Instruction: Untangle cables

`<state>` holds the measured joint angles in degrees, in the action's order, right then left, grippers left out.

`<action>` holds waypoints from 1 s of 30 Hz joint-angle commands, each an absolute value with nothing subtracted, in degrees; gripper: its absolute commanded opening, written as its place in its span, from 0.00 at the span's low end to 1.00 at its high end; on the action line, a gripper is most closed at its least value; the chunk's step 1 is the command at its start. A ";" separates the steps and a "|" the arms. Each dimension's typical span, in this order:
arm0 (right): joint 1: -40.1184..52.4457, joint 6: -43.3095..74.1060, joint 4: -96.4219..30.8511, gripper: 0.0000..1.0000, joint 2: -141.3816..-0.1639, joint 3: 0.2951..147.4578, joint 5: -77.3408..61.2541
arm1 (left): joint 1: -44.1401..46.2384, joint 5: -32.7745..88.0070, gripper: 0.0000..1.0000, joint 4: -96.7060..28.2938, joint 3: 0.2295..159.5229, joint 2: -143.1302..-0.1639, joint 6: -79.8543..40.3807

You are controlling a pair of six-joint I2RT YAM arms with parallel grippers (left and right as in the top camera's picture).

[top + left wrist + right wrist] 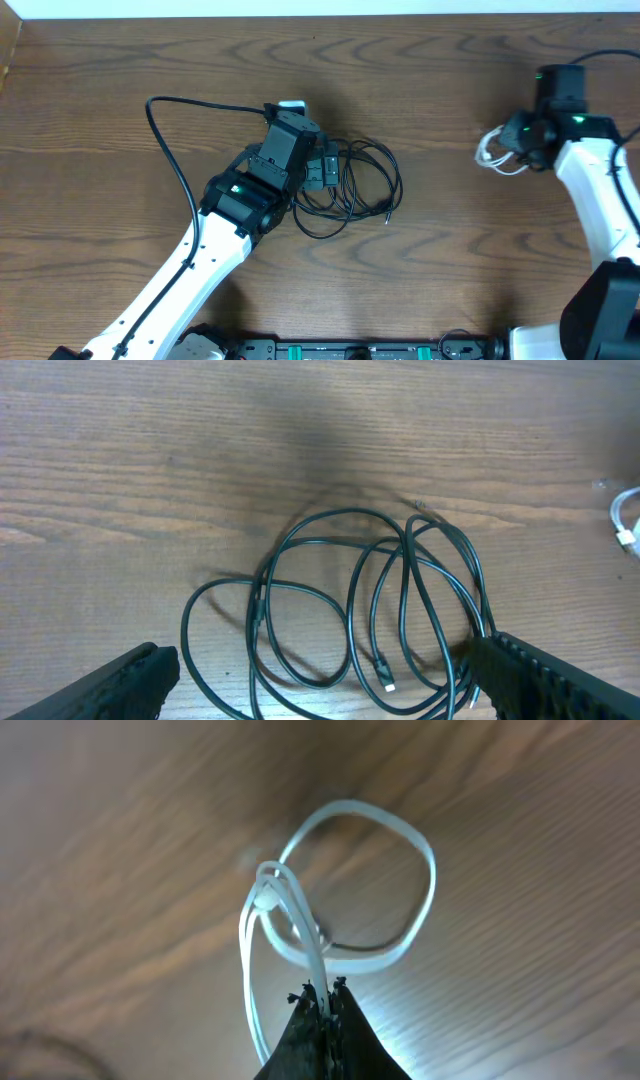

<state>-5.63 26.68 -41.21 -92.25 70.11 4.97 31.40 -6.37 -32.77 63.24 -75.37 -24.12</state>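
Right jaws are clamped shut on the white cable [400, 935], holding it over the right side of the table [100, 80], well apart from the rest, prob. to keep it clear of the tangle. Left jaws are spread wide w/ nothing in them, hovering right over the black cables [400, 590] mid-table, I'd guess lining up to pick one strand. Looks: the white one is short & thin, curled into a ring w/ a doubled strand by my tips. The black ones are long & thin, overlapping loops crossing each other, a small plug end lying inside the pile.
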 commanded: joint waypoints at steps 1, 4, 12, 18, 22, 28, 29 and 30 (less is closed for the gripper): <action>-10.22 23.03 -38.59 0.01 -91.39 70.39 6.92 | 31.42 -7.31 0.99 -32.80 64.36 -75.22 -23.59; -14.61 20.71 -33.85 0.01 -91.42 70.39 6.92 | 31.42 -7.31 0.99 -32.80 64.36 -75.22 -23.59; -25.63 14.09 -19.20 0.01 -93.03 70.39 6.94 | 31.42 -7.31 0.99 -32.80 64.36 -75.22 -23.59; -31.53 14.11 -11.66 0.01 -93.01 70.48 5.78 | 31.42 -7.33 0.99 -32.80 64.36 -75.22 -23.59; -33.21 17.65 -17.58 0.01 -93.01 70.39 5.82 | 31.42 -7.31 0.99 -32.80 64.36 -75.22 -23.59; -33.15 30.74 -21.76 0.01 -93.06 66.98 3.92 | 31.42 -7.33 0.99 -32.80 64.36 -75.22 -23.59; -32.99 32.27 -21.26 0.01 -93.06 65.82 2.09 | 31.42 -7.31 0.99 -32.80 64.36 -75.22 -23.59; -32.67 33.50 -19.53 0.01 -93.06 64.27 -1.78 | 31.42 -7.31 0.99 -32.80 64.36 -75.22 -23.59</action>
<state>-33.17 25.80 -21.32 -92.62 67.53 4.49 31.40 -6.37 -32.77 63.24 -75.37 -24.12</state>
